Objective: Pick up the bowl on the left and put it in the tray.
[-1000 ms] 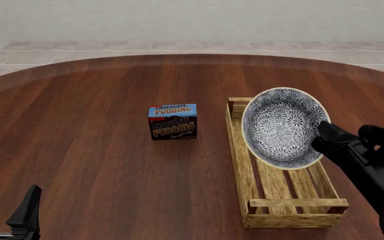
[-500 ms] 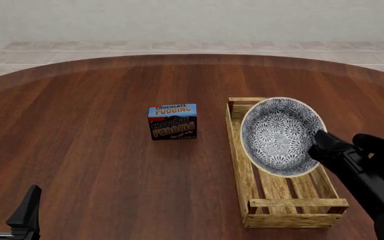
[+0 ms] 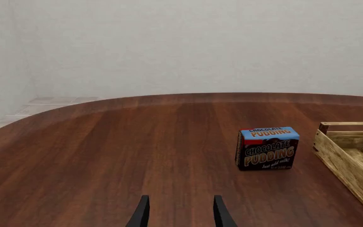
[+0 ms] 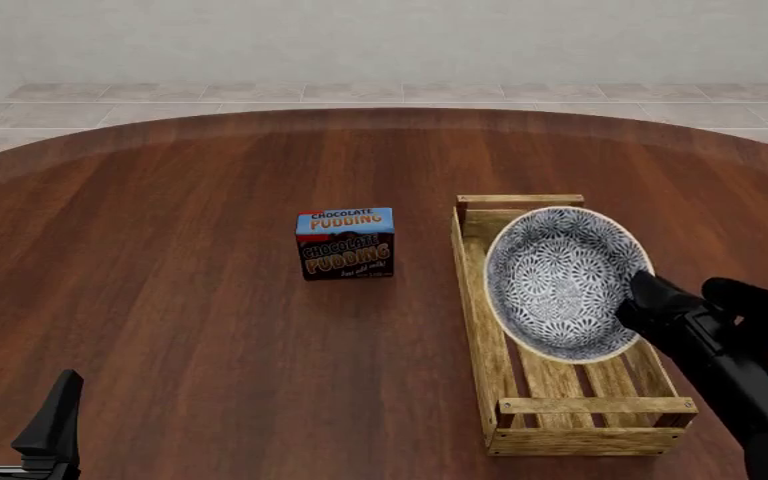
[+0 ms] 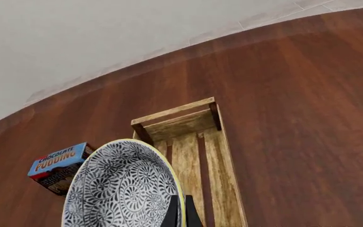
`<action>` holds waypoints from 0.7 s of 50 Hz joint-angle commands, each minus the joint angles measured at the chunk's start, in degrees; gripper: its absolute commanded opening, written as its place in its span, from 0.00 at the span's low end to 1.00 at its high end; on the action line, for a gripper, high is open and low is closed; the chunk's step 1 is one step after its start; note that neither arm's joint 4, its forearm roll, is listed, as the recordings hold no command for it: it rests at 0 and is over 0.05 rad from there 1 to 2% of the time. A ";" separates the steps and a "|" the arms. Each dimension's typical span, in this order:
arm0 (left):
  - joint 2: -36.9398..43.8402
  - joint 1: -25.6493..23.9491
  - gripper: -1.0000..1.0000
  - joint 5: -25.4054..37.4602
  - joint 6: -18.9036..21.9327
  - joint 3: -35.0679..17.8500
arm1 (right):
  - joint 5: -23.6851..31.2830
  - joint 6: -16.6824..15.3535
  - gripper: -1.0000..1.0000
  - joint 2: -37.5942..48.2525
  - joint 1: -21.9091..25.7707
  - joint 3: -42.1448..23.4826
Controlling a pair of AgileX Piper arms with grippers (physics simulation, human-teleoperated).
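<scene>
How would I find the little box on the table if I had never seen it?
Start at the long wooden tray on the right of the brown table. Look left of it, with a gap between. There the pudding box stands alone: dark with a blue top and the words CHOCOLATE PUDDING, smaller than the patterned bowl held over the tray.

round dark wood table (image 4: 157, 260), pale wall (image 4: 384, 40), perhaps tiled floor (image 4: 357, 92).
</scene>
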 commanded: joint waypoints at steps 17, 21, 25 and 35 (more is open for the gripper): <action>0.00 0.00 1.00 0.00 0.00 0.00 | -3.49 3.57 0.00 4.80 -0.53 0.39; 0.00 0.00 1.00 0.00 0.00 0.00 | -3.42 4.16 0.00 4.84 -0.66 0.27; 0.00 0.00 1.00 0.00 0.00 0.00 | -3.29 5.21 0.00 5.08 -0.72 0.13; 0.00 0.00 1.00 0.00 0.00 0.00 | -3.36 6.11 0.00 5.44 -0.99 -0.07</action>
